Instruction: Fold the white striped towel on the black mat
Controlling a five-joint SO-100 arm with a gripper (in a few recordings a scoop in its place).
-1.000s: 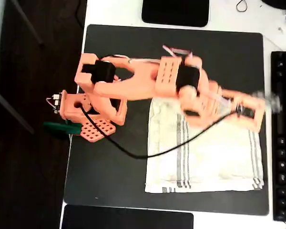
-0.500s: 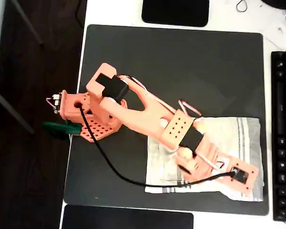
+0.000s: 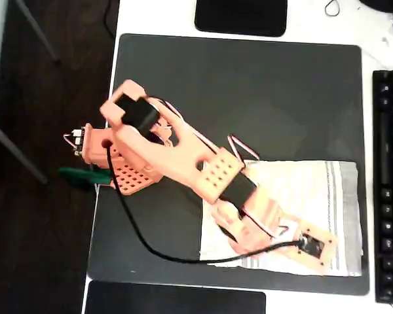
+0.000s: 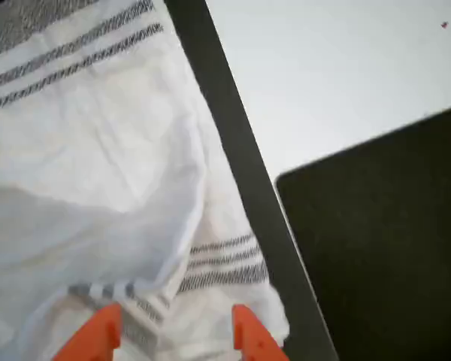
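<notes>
The white striped towel (image 3: 308,190) lies rumpled on the lower right part of the black mat (image 3: 236,91). My orange arm reaches from its base at the left across the towel, and the gripper (image 3: 316,252) hangs over the towel's near edge. In the wrist view the gripper (image 4: 173,340) is open. Its two orange fingertips (image 4: 98,335) stand apart just above a raised fold of the towel (image 4: 98,150), close to the grey stripes by the hem. A narrow strip of the mat (image 4: 233,143) runs beside the towel's edge.
A black keyboard (image 3: 390,183) lies along the right edge of the mat. Glossy black rectangles sit at the top (image 3: 241,16) and at the bottom (image 3: 173,299), the bottom one also in the wrist view (image 4: 383,248). The arm's black cable (image 3: 137,229) loops over the mat's left part.
The arm swung from the towel's far right side down to its near edge, then drew slightly left. The towel's far edge now lies lower in the picture than a second ago.
</notes>
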